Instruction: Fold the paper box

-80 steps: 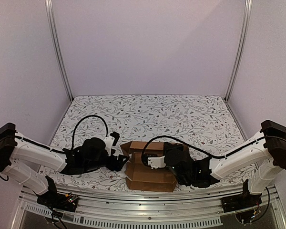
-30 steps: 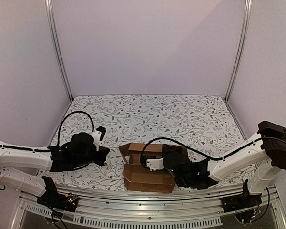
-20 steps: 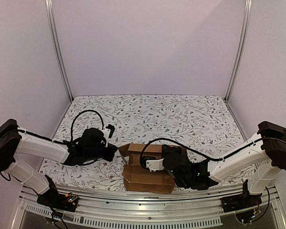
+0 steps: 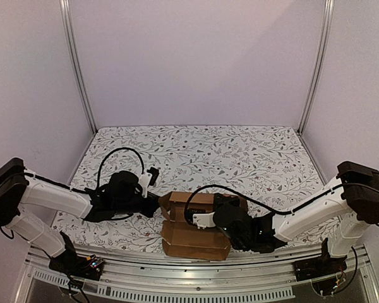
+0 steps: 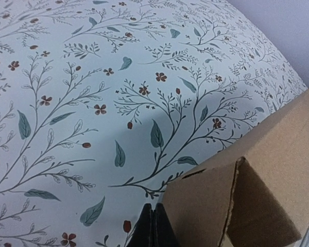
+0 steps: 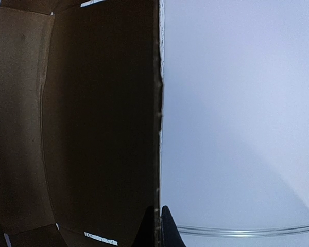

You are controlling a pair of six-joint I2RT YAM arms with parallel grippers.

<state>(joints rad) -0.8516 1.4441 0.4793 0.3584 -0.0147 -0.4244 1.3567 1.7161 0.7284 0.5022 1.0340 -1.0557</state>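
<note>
The brown paper box [image 4: 192,240] lies partly folded near the table's front edge, between the two arms. My left gripper [image 5: 154,225] is shut with nothing in it. Its tip sits against the outer side of the box's raised left flap [image 5: 206,206]; in the top view that gripper [image 4: 156,205] meets the box's left corner. My right gripper [image 6: 158,225] is shut on the edge of an upright box panel [image 6: 92,128], whose thin edge runs down between the fingertips. In the top view the right wrist hides its fingers over the box's right side.
A floral cloth [image 4: 240,158] covers the table. A metal rail [image 4: 196,274] runs along the near edge, and upright posts [image 4: 76,69] and pale walls enclose the cell. Black cables loop over both wrists.
My left gripper has swung right, from out over the cloth back to the box's left flap. The right gripper keeps its hold and the box has shifted slightly left.
</note>
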